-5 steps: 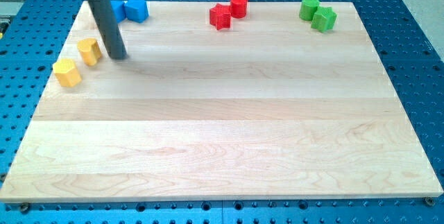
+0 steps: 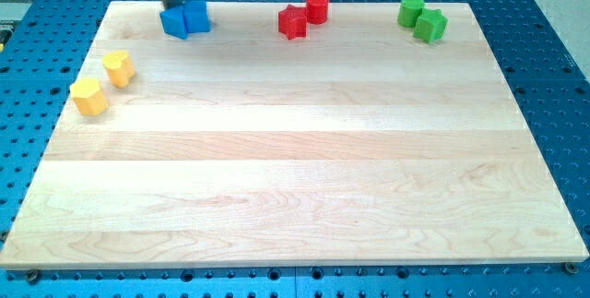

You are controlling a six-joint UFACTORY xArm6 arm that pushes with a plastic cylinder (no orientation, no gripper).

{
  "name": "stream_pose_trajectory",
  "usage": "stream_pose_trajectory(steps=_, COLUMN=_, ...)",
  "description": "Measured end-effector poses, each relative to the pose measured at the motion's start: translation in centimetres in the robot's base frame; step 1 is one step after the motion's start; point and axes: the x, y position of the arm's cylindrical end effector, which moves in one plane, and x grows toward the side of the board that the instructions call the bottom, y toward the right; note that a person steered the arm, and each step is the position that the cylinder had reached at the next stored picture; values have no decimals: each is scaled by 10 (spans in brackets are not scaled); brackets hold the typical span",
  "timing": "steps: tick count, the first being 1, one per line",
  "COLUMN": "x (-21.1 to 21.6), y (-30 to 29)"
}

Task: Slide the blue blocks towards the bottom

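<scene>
Two blue blocks sit touching at the view's top left: one blue block (image 2: 173, 21) on the left and a blue cube (image 2: 196, 17) on its right. My tip (image 2: 171, 5) is at the top edge of the board, right behind the left blue block, touching or nearly touching its far side. The dark rod rises out of the view's top.
Two yellow blocks (image 2: 118, 66) (image 2: 89, 97) lie at the left edge. A red star (image 2: 292, 23) and a red cylinder (image 2: 317, 7) are at top centre. Two green blocks (image 2: 411, 10) (image 2: 430, 25) are at top right. All rest on the wooden board (image 2: 295, 169).
My tip has moved from beside the yellow blocks up to the board's top edge behind the blue blocks. The blue blocks have shifted slightly right and down.
</scene>
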Motion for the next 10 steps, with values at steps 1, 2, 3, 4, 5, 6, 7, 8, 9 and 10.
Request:
stream_pose_trajectory(steps=1, x=48, y=9)
stream_pose_trajectory(steps=2, x=-11, y=-22)
stream_pose_trajectory(steps=3, x=-42, y=-16)
stream_pose_trajectory(steps=4, x=-12, y=43)
stream_pose_trajectory(steps=5, x=64, y=52)
stream_pose_trajectory(steps=6, x=114, y=68)
stream_pose_trajectory(steps=7, x=63, y=62)
stream_pose_trajectory(steps=8, x=-9, y=52)
stream_pose_trajectory(steps=9, x=-4, y=-6)
stream_pose_trajectory(steps=10, x=48, y=2)
